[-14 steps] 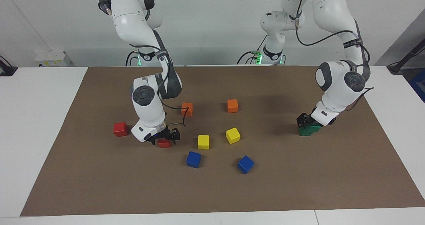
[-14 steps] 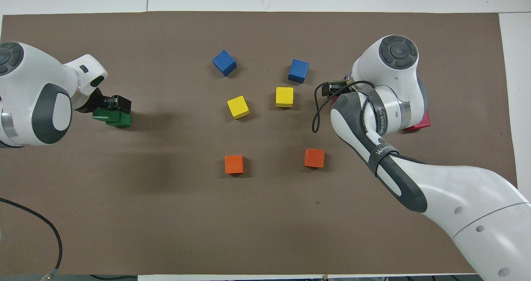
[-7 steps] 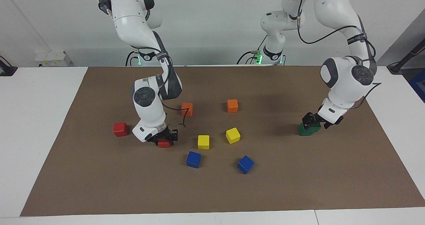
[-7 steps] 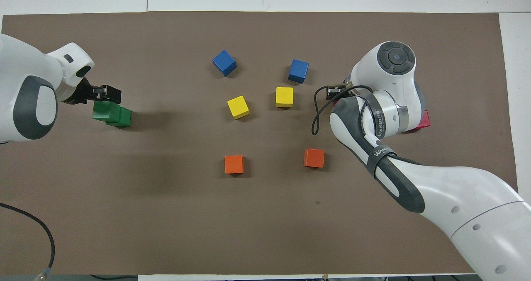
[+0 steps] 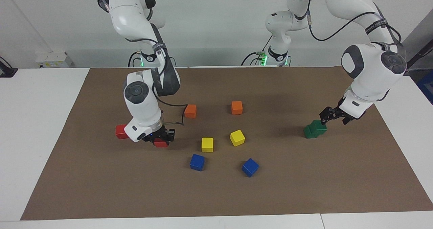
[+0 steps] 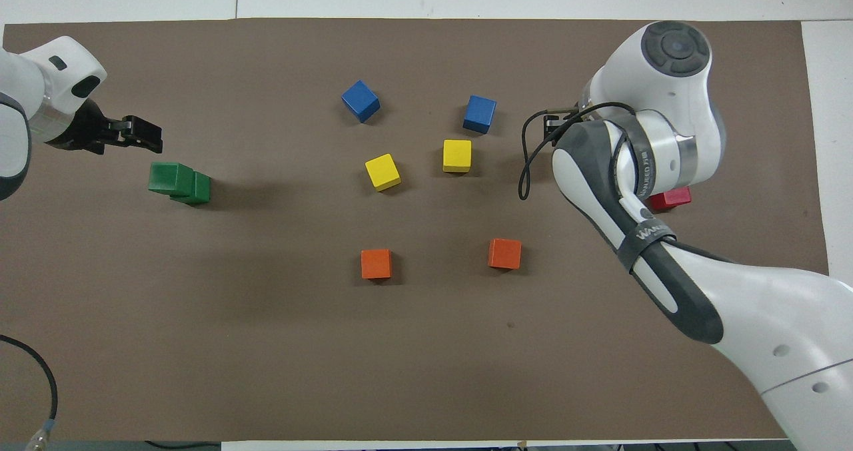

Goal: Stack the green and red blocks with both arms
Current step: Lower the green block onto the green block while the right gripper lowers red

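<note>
The two orange cubes (image 5: 190, 111) are lying nearest the robots. At about three o'clock from them in the facing view, toward the left arm's end of the desk (image 5: 37, 120), the green stack (image 5: 315, 129) is sitting, top cube skewed on the lower. The left hand (image 5: 334, 115) is hovering just above it, fingers apart, holding nothing. Toward the right arm's end, one red cube (image 5: 121, 131) is resting on the mat (image 5: 270, 195). Beside it, the right hand (image 5: 161, 138) is clamping the second red cube (image 5: 161, 143), just off the mat. Farther out, two yellow cubes (image 5: 207, 144) are lying, then two blue cubes (image 5: 197, 162).
</note>
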Robot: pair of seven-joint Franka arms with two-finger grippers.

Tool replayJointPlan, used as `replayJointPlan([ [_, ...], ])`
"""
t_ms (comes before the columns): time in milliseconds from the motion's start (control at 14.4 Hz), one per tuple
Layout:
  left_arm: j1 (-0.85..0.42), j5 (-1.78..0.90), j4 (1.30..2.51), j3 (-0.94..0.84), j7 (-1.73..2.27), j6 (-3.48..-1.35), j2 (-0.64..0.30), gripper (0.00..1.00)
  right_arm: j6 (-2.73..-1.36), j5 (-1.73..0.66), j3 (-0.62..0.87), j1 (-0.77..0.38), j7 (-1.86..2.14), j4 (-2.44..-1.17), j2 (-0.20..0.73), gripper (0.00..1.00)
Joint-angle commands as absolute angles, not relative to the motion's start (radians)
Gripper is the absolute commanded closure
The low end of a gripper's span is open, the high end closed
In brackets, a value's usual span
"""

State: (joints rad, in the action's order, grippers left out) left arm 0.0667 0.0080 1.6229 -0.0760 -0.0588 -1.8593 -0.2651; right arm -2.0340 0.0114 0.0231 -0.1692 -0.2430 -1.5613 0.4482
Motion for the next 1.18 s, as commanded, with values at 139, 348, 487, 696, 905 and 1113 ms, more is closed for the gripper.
replayJointPlan([
  [139, 0.061, 0.002, 1.612, -0.077, -0.046, -1.7, -0.163, 0.0, -1.965, 0.012, 0.031, -0.028, 0.004, -1.557, 0.393, 1.0],
  [348, 0.061, 0.003, 1.632, -0.077, -0.046, -1.651, -0.14, 0.0, -1.976, 0.012, 0.029, 0.041, 0.067, -1.652, 0.338, 1.0],
  [487, 0.057, 0.003, 1.693, -0.077, -0.048, -1.672, -0.109, 0.0, -2.011, 0.012, 0.031, 0.084, 0.113, -1.716, 0.309, 1.0],
  [696, 0.055, 0.005, 1.683, -0.078, -0.041, -1.677, -0.095, 0.0, -2.115, 0.011, 0.029, 0.083, 0.107, -1.856, 0.238, 1.0],
  [905, 0.038, 0.003, 1.69, -0.078, 0.018, -1.663, -0.094, 0.0, -2.124, 0.006, 0.031, 0.083, 0.091, -1.91, 0.2, 1.0],
  [1113, 0.02, 0.003, 1.704, -0.075, 0.049, -1.658, -0.068, 0.0, -2.192, 0.008, 0.031, 0.083, 0.097, -1.992, 0.166, 1.0],
])
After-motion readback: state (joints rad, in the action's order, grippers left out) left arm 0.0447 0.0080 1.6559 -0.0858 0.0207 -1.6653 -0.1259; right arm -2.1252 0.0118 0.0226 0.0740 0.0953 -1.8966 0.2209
